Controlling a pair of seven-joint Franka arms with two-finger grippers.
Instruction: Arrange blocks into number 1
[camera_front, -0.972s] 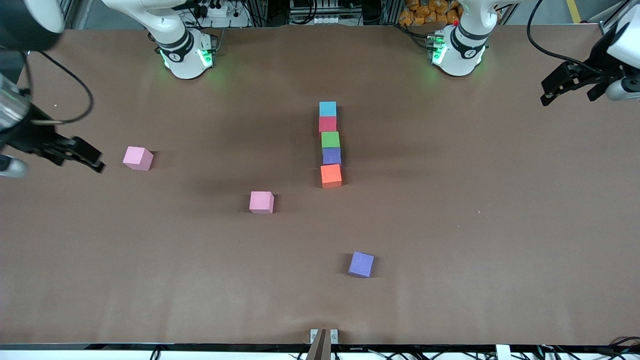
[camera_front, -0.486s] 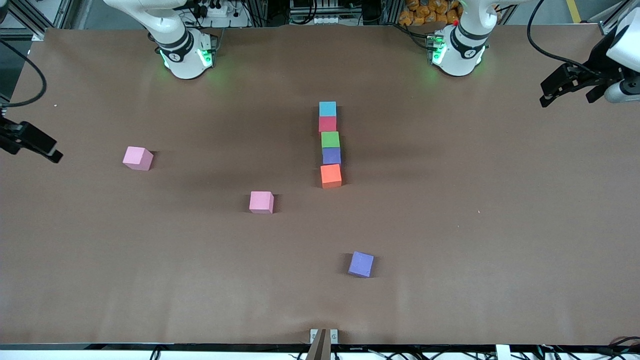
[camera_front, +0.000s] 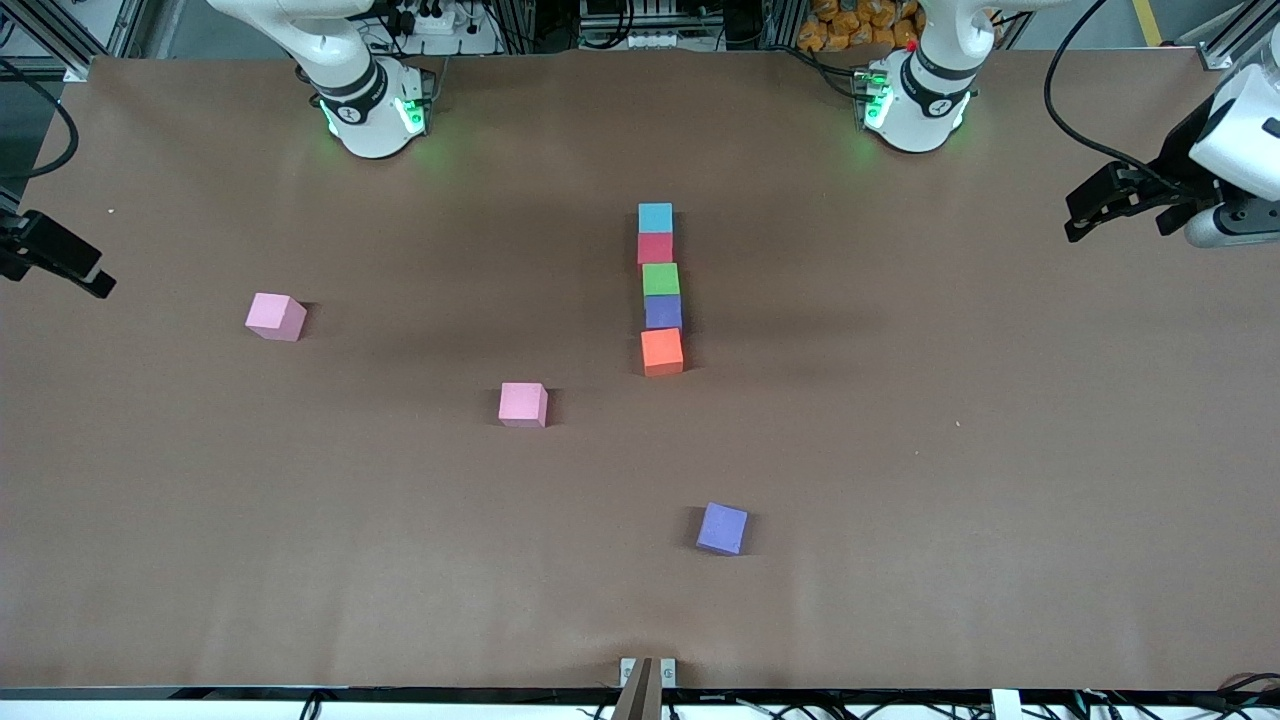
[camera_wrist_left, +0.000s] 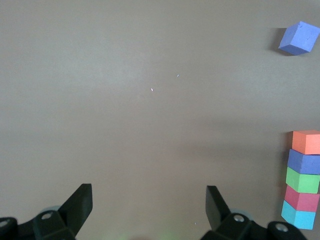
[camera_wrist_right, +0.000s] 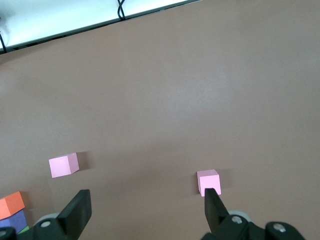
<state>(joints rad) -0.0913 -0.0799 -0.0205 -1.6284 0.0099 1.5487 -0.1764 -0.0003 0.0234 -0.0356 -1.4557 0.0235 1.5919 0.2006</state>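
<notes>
Blocks: five form a touching column at the centre of the front view, running from the light blue block (camera_front: 655, 217) through the red block (camera_front: 655, 247), green block (camera_front: 660, 279) and a purple block (camera_front: 663, 312) to the orange block (camera_front: 661, 351), which lies nearest the front camera. Three lie loose on the table (camera_front: 950, 500): one pink block (camera_front: 523, 404) at mid-frame, a second pink block (camera_front: 275, 316) toward the right arm's end, and a second purple block (camera_front: 722, 528), turned askew, in the lower centre of the frame. The left tool (camera_front: 1118, 200) hangs over the table's right edge of the frame, its jaws wide and empty; the right tool (camera_wrist_right: 145, 210) at the left edge likewise stands wide, holding nothing. The matte foam cubes look light, slightly yielding and not slippery; a pinch across two parallel side faces, squared to the askew cube, should suffice.
</notes>
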